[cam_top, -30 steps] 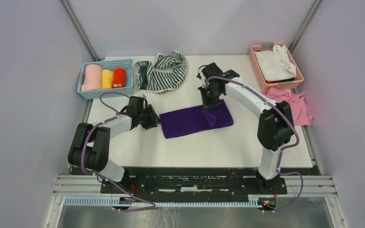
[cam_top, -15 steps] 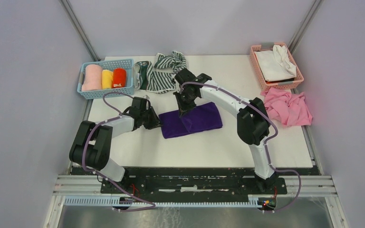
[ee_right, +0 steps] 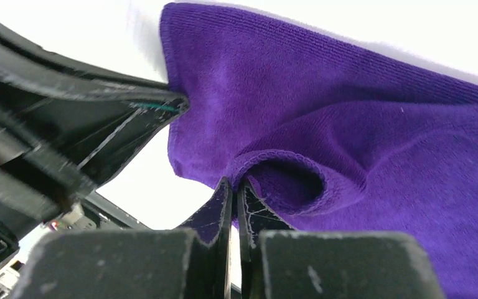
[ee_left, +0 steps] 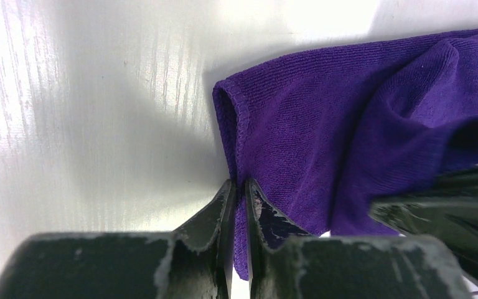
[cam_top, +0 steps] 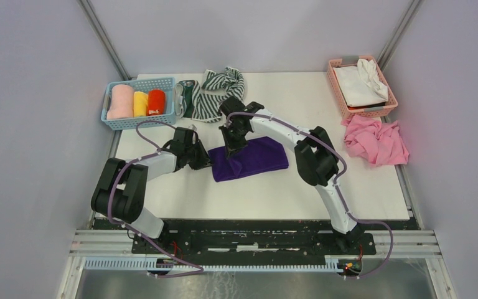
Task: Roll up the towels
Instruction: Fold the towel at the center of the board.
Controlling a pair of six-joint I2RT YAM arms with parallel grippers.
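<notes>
My left claw is clenched on the left end of the purple cloth, which lies on the table with one end folded over. My right claw pinches the hem of that fold. Each grip catches only a sliver of fabric, so a hard pull could slip it free and the fold would flop open. The striped towel lies crumpled at the far edge, unrolled

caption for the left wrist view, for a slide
Left tool pinching the edge of the purple cloth on the white table
</notes>
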